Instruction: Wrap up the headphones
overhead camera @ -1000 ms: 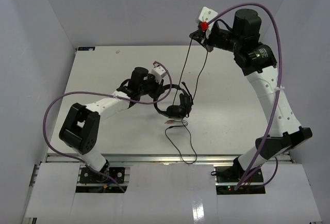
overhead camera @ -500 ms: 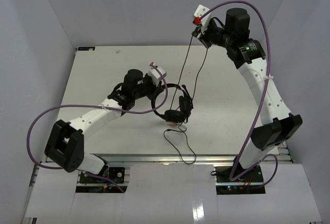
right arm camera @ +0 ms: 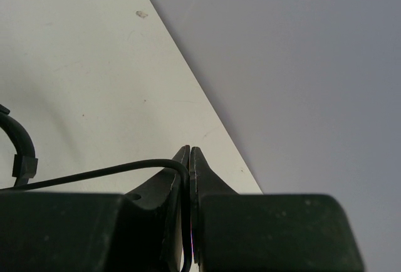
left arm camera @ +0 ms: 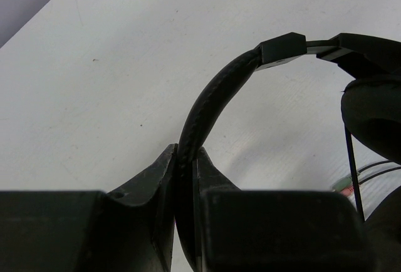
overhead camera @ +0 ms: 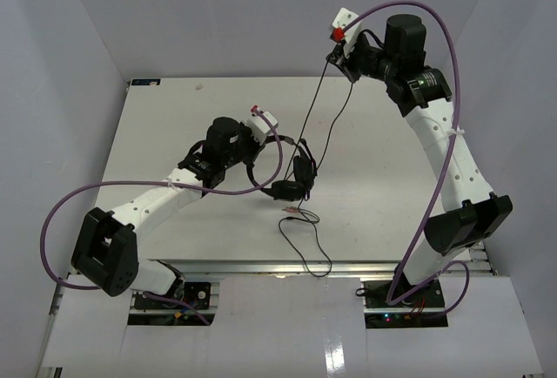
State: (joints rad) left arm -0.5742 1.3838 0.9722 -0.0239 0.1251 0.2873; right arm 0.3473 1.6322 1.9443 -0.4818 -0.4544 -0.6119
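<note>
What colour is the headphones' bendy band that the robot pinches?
Black. The left wrist view shows the headband best, pinched in the left gripper.

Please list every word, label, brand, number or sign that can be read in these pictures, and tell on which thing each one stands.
No text can be read in any view.
On the right arm's black joint housing: a small pale mark, too small to read.
On the headphones, the cable and the table: no writing shows.
</note>
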